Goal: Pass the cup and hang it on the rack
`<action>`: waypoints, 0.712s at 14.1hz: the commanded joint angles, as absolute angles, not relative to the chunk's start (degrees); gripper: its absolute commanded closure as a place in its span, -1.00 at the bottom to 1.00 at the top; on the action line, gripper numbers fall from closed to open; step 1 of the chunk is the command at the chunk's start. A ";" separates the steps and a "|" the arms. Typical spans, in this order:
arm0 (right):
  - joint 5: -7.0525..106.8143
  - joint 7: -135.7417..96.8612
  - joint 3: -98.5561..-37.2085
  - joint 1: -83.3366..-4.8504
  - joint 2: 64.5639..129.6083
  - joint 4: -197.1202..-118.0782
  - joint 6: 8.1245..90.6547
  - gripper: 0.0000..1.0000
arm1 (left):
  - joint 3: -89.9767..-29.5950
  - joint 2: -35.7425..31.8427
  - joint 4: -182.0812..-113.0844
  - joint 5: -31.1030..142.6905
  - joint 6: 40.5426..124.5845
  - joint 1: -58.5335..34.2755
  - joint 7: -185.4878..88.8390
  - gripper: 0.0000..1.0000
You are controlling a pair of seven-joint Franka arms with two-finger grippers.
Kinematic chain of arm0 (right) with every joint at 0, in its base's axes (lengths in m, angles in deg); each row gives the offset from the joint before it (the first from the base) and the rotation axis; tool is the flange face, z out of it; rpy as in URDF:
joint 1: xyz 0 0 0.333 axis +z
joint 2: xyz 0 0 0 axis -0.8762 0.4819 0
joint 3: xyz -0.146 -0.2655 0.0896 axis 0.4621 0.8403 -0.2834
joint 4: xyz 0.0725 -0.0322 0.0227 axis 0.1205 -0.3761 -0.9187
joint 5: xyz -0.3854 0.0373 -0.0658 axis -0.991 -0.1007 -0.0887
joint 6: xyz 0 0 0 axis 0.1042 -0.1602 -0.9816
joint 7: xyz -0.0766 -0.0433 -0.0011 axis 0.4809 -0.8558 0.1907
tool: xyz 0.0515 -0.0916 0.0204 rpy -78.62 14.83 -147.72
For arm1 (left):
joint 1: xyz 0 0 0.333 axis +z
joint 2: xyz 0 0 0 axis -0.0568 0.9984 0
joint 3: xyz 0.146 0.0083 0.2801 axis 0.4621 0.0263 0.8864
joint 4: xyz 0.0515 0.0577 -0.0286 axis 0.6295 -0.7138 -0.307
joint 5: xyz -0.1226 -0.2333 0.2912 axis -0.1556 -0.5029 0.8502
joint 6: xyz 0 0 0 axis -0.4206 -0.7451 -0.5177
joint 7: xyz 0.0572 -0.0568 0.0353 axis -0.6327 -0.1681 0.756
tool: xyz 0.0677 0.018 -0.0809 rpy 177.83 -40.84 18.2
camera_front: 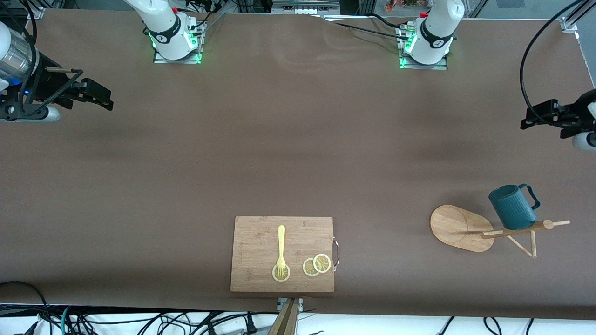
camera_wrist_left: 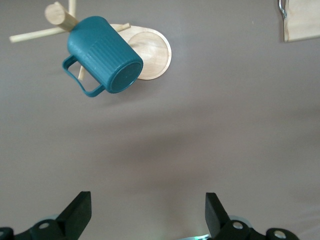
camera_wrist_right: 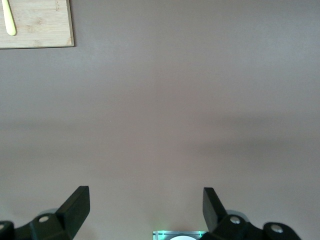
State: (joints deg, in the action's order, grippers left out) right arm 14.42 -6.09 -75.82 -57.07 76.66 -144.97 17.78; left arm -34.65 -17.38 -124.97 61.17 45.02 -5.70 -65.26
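Teal cup point(camera_front: 511, 207) on rack point(camera_front: 465, 228), well apart from both gaping, empty grippers.

The cup point(camera_front: 511, 206) hangs on the rack point(camera_front: 470, 229) at the lower right of the frame. At lower centre, a cutting board point(camera_front: 283, 254) on the brown desk point(camera_front: 298, 153) carries a yellow fork point(camera_front: 281, 249) and lemon slices point(camera_front: 317, 265). The right tool point(camera_front: 95, 93) waits at the upper left edge, the left tool point(camera_front: 540, 115) at the right edge, both over bare desk.
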 commanded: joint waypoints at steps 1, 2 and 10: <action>14.62 -5.97 -76.23 -57.41 75.20 -145.85 18.14 -1.00 | -33.81 -20.80 -126.71 62.59 42.58 -6.86 -56.65 -1.00; 14.62 -5.97 -76.23 -57.41 75.20 -145.85 18.14 -1.00 | -33.90 -22.11 -127.93 62.33 42.05 -6.95 -53.92 -1.00; 14.53 -6.32 -76.14 -57.41 75.20 -145.94 18.23 -1.00 | -39.53 -23.53 -130.75 62.50 43.09 -6.77 -49.59 -1.00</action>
State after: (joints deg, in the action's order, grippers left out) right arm 14.42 -6.10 -75.82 -57.07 76.66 -144.96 17.93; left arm -39.36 -22.19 -129.33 61.19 42.07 -6.71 -49.89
